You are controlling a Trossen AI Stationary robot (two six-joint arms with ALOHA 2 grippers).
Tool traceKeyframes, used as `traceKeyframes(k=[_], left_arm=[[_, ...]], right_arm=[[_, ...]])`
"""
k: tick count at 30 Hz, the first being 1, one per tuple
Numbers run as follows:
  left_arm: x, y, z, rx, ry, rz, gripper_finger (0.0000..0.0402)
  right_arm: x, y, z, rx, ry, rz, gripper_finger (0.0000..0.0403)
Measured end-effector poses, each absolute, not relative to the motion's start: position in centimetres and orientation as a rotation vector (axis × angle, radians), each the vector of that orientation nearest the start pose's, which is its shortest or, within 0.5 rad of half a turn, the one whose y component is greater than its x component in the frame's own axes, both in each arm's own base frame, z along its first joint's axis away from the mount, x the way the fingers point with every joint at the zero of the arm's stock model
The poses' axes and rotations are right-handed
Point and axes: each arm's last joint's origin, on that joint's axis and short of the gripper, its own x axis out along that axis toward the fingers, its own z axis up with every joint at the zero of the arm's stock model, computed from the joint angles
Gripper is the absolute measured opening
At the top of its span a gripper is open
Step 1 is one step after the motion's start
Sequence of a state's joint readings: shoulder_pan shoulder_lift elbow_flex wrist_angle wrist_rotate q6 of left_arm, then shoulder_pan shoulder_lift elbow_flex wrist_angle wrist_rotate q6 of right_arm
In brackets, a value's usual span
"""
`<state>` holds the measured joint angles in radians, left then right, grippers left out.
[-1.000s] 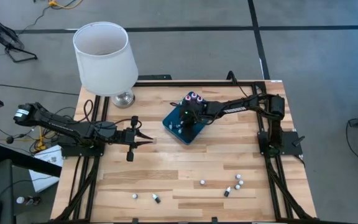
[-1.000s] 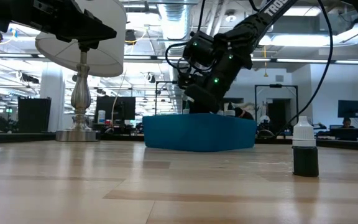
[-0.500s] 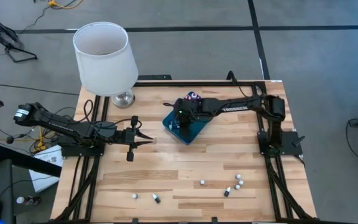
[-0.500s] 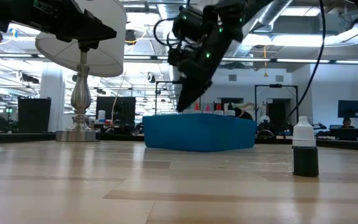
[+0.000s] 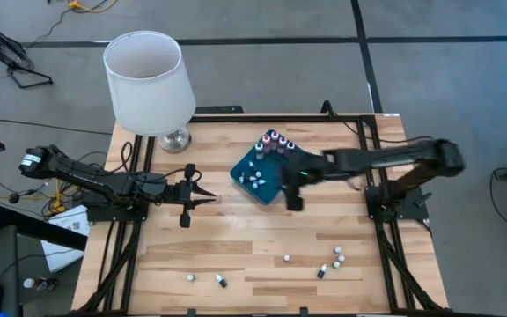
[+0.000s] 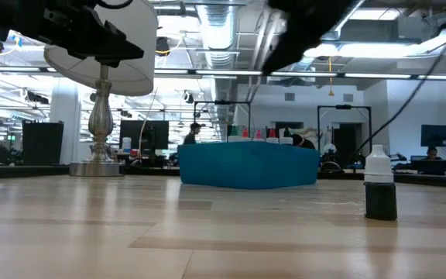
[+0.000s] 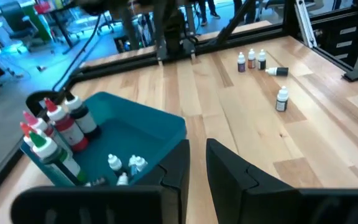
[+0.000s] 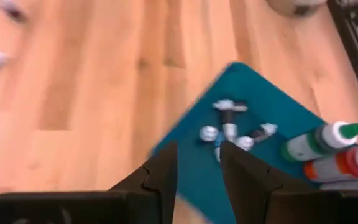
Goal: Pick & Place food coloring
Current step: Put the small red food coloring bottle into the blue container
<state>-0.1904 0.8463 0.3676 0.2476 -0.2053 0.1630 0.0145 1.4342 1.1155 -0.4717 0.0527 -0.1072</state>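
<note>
The right gripper (image 5: 294, 201) has lifted clear of the tray (image 5: 241, 170) and swung toward its near right edge; a second ago it sat low over the tray, and half a second ago it was rising above it. In the right wrist view the jaws stand part open with bare gap between them and nothing held, and the tray lies below and ahead of the fingers (image 8: 160, 171). A cluster of small bottles (image 8: 229, 129) lies loose on the tray floor, beside the taller upright bottles (image 5: 274, 143) at its far corner. Judgement: a bottle appears to have been dropped off in the tray and the right arm is heading back for another, so one placement looks complete while the task is not. Several small bottles remain on the tabletop (image 5: 236, 238): a group near the front right (image 5: 336, 257), one at the front centre (image 5: 287, 259), and two toward the front left (image 5: 206, 279). One of these stands upright close to the low camera (image 6: 380, 184). The left gripper (image 5: 208, 200) waits over the left middle of the tabletop, well apart from the tray, its jaws nearly shut with only a narrow slit showing and nothing between them.
</note>
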Motion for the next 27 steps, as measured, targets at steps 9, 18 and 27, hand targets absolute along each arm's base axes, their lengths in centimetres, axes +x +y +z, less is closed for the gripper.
traceKeyframes(k=[9,18,27], left_arm=[[18.1,-3.2,21.9,0.119,0.230,-0.099,0.0045],[19.3,-3.9,20.7,-0.010,0.284,-0.160,0.0045],[20.8,-8.3,18.8,-0.197,0.443,-0.302,0.0045]], right_arm=[[20.5,4.5,25.3,-0.057,0.568,0.122,0.0113],[15.3,7.3,21.0,-0.009,0.484,0.177,0.0113],[13.7,9.3,20.0,-0.057,0.433,0.187,0.0113]])
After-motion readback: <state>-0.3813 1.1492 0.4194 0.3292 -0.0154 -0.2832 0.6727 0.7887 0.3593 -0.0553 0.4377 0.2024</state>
